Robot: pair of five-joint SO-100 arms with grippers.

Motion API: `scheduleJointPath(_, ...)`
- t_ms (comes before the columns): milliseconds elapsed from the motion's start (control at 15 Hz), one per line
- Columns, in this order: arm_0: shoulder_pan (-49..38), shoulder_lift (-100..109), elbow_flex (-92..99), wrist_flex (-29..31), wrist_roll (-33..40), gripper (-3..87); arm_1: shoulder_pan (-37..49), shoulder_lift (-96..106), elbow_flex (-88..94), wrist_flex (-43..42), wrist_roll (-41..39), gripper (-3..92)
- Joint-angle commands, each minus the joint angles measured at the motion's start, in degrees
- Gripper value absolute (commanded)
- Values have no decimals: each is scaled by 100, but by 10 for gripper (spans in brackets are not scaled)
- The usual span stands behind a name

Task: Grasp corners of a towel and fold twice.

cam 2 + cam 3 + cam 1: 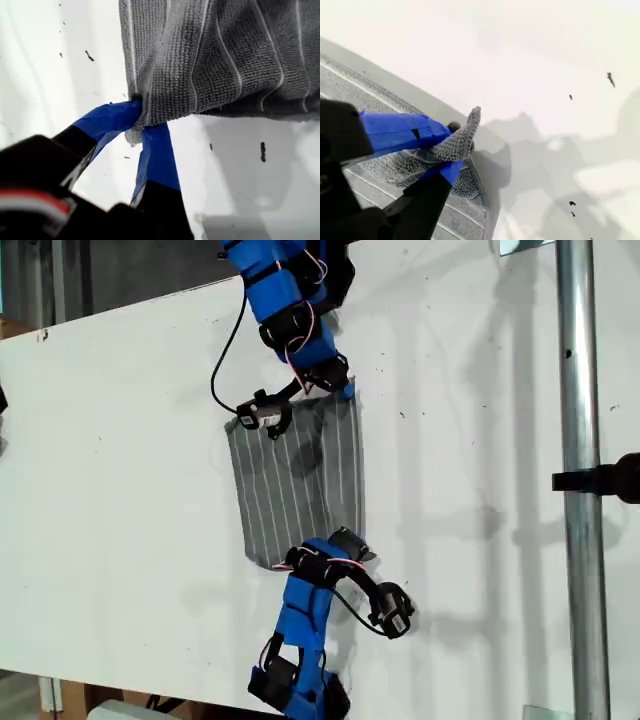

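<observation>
Our first gripper [142, 127] and second gripper [451, 150] each pinch closed on a corner of the striped towel [295, 480].

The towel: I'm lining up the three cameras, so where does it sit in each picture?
Exterior view: the towel lies mid-table between the two arms.
First wrist view: it fills the upper part, one corner pinched in my first hand.
Second wrist view: it lies under my second hand, a corner pinched.
Shared landmark: its white pinstripes.
</observation>
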Motion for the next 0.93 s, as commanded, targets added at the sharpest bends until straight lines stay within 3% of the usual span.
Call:
scheduleJointPath(0, 360, 527, -70, 202, 167, -29, -703, -158, -686, -44, 220, -2)
scheduleJointPath(200, 905, 563, -44, 255, 352, -29, -1705, -1661, -2162, -9, 378, -2)
scheduleJointPath(400, 738, 1116, -88, 202, 888, -29, -1485, -2206, -3797, 879, -53, -2)
scheduleJointPath(733, -888, 1521, 853, 229, 1125, -29, 571, -2118, -3876, 3138, -132, -2)
scheduleJointPath(867, -1521, 1274, 1002, 176, 1573, -29, 1670, -1723, -3173, 3103, -413, -2)
